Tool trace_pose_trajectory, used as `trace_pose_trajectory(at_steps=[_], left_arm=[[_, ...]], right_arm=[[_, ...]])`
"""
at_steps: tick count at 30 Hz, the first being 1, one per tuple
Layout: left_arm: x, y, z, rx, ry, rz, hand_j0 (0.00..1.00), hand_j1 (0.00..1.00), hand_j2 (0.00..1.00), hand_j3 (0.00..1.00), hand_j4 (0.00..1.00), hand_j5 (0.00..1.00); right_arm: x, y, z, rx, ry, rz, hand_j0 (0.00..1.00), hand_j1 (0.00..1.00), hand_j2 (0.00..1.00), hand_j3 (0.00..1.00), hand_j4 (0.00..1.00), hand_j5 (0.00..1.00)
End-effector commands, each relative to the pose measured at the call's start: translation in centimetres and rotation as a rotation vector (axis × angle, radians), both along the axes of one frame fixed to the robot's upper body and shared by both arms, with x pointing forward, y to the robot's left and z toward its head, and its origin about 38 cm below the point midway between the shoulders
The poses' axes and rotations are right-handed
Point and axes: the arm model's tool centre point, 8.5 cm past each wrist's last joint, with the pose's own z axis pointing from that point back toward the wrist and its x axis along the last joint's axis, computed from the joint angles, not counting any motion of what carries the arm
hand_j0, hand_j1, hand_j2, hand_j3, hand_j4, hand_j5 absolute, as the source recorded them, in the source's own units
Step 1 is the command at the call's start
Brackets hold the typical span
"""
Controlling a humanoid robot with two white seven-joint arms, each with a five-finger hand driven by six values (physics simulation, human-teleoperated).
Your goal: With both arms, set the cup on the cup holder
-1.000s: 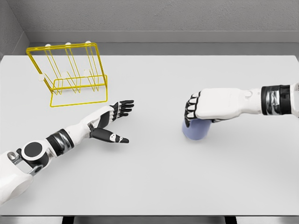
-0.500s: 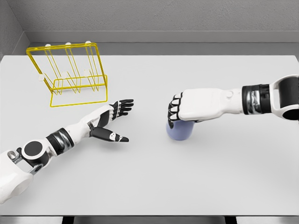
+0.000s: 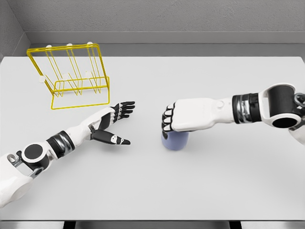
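**Cup held from above at mid-desk**

We see the right robot hand (image 3: 177,120) curled over the top of the pale blue cup (image 3: 174,140), gripping it near the middle of the white desk (image 3: 152,191); the left robot hand (image 3: 112,125) lies just left of it, palm sideways, fingers spread and holding nothing; the yellow wire cup holder (image 3: 71,76) stands at the far left corner, well apart from the cup.

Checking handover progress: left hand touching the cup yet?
Apart. Head view shows bare table between the open left hand and the cup, which sits under the right hand.
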Motion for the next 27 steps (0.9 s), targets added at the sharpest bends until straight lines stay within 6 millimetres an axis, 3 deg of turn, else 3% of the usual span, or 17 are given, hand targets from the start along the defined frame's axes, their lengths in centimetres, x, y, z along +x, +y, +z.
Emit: trace_pose_trajectory(at_steps=[1, 11, 12, 13, 17, 27], left_arm=[[0.0, 0.0, 0.0, -0.003, 0.001, 0.001, 1.0, 1.0, 1.0, 1.0, 1.0, 1.0], [0.0, 0.1, 0.0, -0.001, 0.003, 0.002, 1.0, 1.0, 1.0, 1.0, 1.0, 1.0], [0.0, 0.0, 0.1, -0.002, 0.0, 0.001, 1.0, 1.0, 1.0, 1.0, 1.0, 1.0], [0.1, 0.1, 0.0, -0.001, 0.001, 0.002, 1.0, 1.0, 1.0, 1.0, 1.0, 1.0], [0.0, 0.0, 0.1, -0.002, 0.0, 0.001, 1.0, 1.0, 1.0, 1.0, 1.0, 1.0], [0.0, 0.0, 0.1, -0.004, 0.0, 0.002, 1.0, 1.0, 1.0, 1.0, 1.0, 1.0]], right_arm=[[0.0, 0.2, -0.4, -0.009, 0.001, 0.002, 0.6, 0.6, 0.6, 0.6, 0.6, 0.6], [0.2, -0.3, -1.6, -0.031, 0.018, -0.019, 0.62, 0.62, 0.62, 0.62, 0.62, 0.62], [0.2, -0.3, -1.6, -0.031, 0.017, -0.018, 0.65, 0.65, 0.65, 0.65, 0.65, 0.65], [0.1, 0.2, -1.6, -0.023, 0.017, -0.008, 0.75, 0.75, 0.75, 0.75, 0.75, 0.75], [0.0, 0.4, -1.5, -0.019, 0.017, -0.002, 0.99, 0.99, 0.99, 0.99, 0.99, 0.99], [0.2, -0.1, -1.1, -0.018, 0.003, -0.015, 1.0, 1.0, 1.0, 1.0, 1.0, 1.0]])
